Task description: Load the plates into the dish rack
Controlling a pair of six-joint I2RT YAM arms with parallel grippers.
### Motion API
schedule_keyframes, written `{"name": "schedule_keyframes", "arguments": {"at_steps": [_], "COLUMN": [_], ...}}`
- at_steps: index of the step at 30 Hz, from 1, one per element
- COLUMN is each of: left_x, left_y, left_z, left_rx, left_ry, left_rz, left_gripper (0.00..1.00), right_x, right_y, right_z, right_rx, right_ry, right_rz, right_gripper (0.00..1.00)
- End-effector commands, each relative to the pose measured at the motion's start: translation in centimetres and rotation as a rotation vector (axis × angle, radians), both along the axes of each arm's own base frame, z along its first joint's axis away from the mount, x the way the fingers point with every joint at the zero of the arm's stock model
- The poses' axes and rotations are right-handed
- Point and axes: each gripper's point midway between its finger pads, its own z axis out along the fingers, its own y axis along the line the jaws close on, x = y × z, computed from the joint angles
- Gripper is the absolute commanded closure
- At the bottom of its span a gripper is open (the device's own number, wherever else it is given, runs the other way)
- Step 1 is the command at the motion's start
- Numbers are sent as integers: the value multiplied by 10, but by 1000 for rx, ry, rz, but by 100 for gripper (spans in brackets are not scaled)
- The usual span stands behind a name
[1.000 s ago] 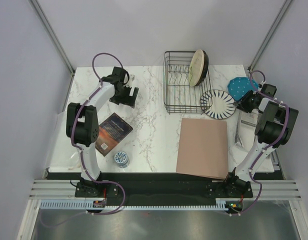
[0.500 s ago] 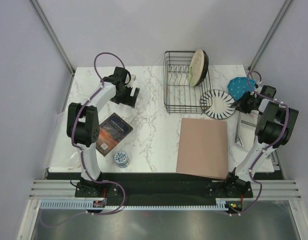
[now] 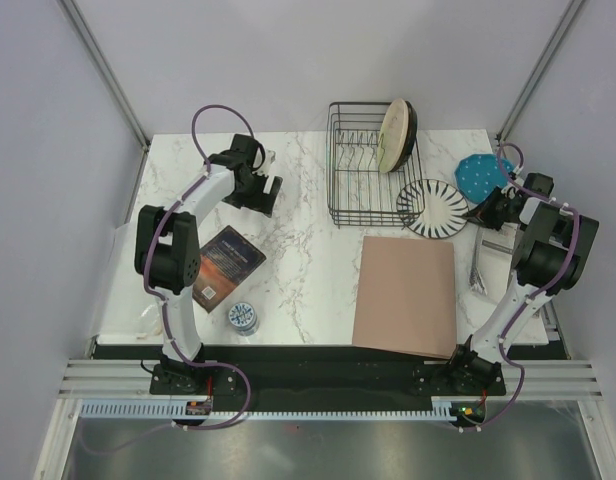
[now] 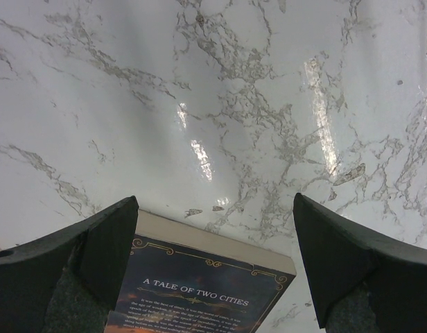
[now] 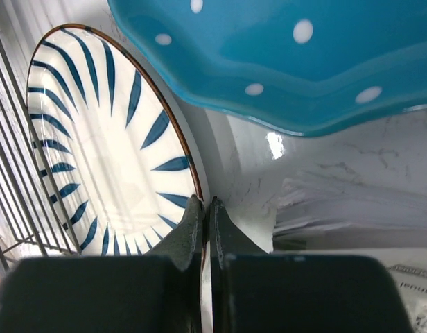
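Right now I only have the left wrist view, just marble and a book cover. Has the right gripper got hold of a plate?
Observer: Yes, the right gripper is shut on the rim of the striped plate.
Operator: Where is that plate?
Observer: Low on the table, right beside the near right corner of the dish rack.
Operator: Is anything loaded yet?
Observer: A cream plate stands on edge at the rack's far right end.
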Motion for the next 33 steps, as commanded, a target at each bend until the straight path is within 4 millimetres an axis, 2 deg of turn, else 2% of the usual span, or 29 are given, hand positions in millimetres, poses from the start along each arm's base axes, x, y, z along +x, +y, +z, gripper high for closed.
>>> {"name": "schedule_keyframes", "arguments": {"at_steps": [1, 5, 9, 15, 22, 28, 33], "left_x": [12, 22, 28, 32, 32, 34, 41], "left_y": [-2, -9, -16, -26, -38, -47, -61], "left_z": [28, 38, 39, 38, 39, 54, 80], "left_rx": [2, -29, -56, -106, -167, -220, -295], "left_ry": [-81, -109, -112, -101, -88, -106, -147], "left_rz": [-27, -25, -25, -26, -41, -58, -85], "left_gripper": [0, 0, 0, 0, 1, 1, 1], "right_x": [-8, 3, 6, 1, 1, -3, -8], "right_y": [-8, -22, -37, -54, -43, -43, -43], "right_z": [19, 75, 116, 152, 192, 229, 257], "right_rx": [-35, -97, -153, -219, -123, -117, -131], "right_ry": [41, -75, -150, -224, -325, -390, -441], "right_rz": [-48, -66, -93, -105, -82, -118, -132], "right_gripper": [100, 100, 100, 100, 100, 100, 100]}}
